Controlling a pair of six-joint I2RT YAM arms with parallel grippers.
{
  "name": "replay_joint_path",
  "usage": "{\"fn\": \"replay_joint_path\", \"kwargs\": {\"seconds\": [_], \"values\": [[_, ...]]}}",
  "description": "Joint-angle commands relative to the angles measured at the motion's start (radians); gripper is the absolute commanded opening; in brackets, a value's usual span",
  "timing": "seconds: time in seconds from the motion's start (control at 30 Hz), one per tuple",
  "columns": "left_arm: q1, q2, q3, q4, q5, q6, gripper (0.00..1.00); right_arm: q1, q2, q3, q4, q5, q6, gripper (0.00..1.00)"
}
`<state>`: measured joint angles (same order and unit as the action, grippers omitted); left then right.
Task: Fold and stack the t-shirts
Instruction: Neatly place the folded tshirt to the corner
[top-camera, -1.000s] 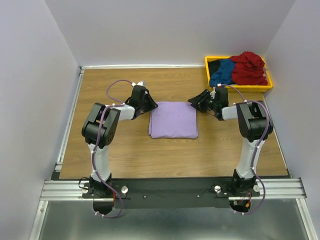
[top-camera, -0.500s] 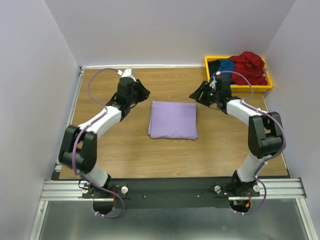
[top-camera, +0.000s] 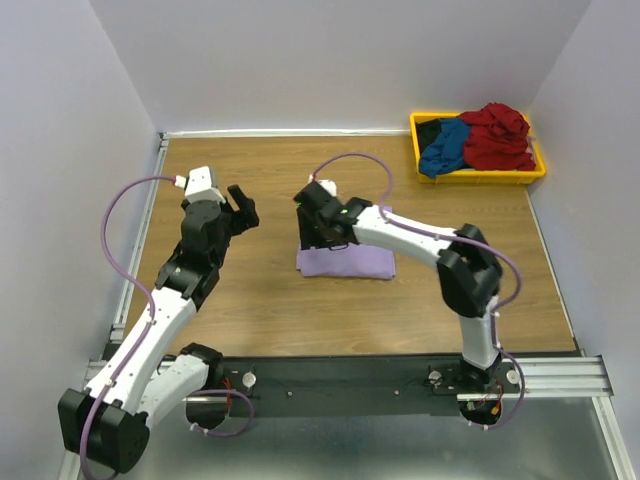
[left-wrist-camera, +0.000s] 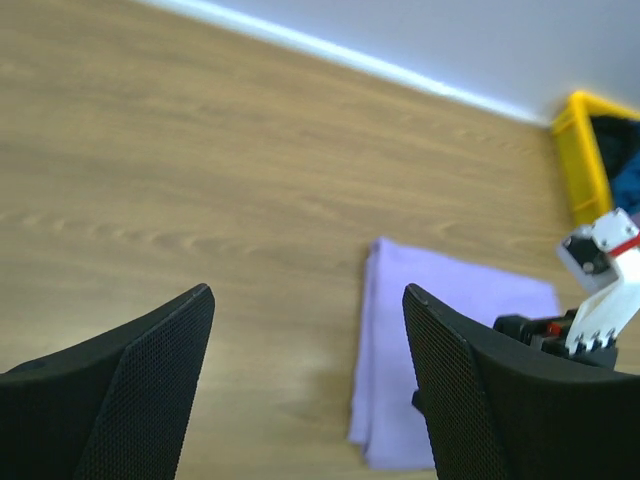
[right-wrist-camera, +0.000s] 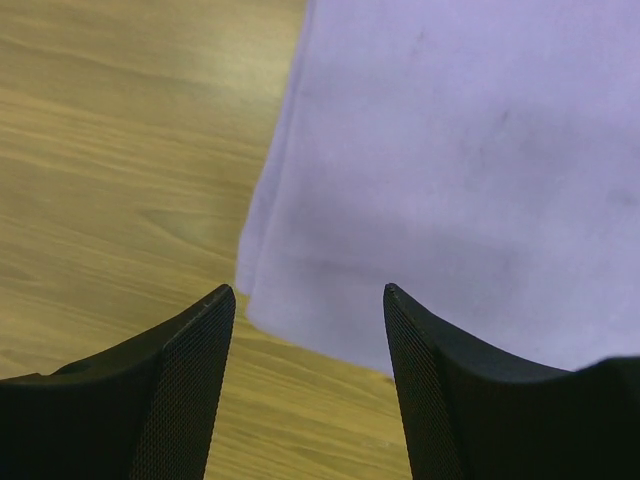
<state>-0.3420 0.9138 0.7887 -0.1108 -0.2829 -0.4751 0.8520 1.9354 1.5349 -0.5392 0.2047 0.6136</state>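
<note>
The right gripper is held wide apart and empty over a corner of the folded lavender t-shirt. The left gripper is likewise spread, nothing held, above the wooden table beside it. The other t-shirts are heaped in the yellow bin.

Plain lavender: folded shirt. Yellow bin, far-right corner, w/ dark red shirt, blue shirt, black shirt. Worktop brown wood grain. Left end effector & right end effector black, mesh-patterned.
</note>
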Motion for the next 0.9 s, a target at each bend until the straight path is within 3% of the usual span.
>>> {"fn": "replay_joint_path", "kwargs": {"seconds": [0.0,0.27,0.47,0.57,0.67,0.77,0.87], "values": [[0.006,-0.084,-0.083,-0.090,-0.108,0.023,0.82,0.077,0.163,0.203,-0.211,0.180,0.063,0.68],[0.008,-0.214,-0.126,-0.125,-0.148,0.041,0.84,0.145,0.395,0.413,-0.294,0.263,0.121,0.64],[0.000,-0.228,-0.131,-0.135,-0.141,0.030,0.83,0.147,0.470,0.446,-0.369,0.308,0.146,0.50],[-0.006,-0.237,-0.134,-0.129,-0.137,0.030,0.83,0.147,0.464,0.381,-0.400,0.364,0.164,0.42],[-0.012,-0.242,-0.134,-0.125,-0.134,0.032,0.83,0.141,0.432,0.271,-0.424,0.420,0.184,0.15],[-0.018,-0.248,-0.135,-0.125,-0.134,0.032,0.83,0.118,0.369,0.107,-0.430,0.446,0.202,0.01],[-0.022,-0.250,-0.137,-0.118,-0.131,0.033,0.83,0.102,0.303,-0.014,-0.430,0.493,0.206,0.01]]}}
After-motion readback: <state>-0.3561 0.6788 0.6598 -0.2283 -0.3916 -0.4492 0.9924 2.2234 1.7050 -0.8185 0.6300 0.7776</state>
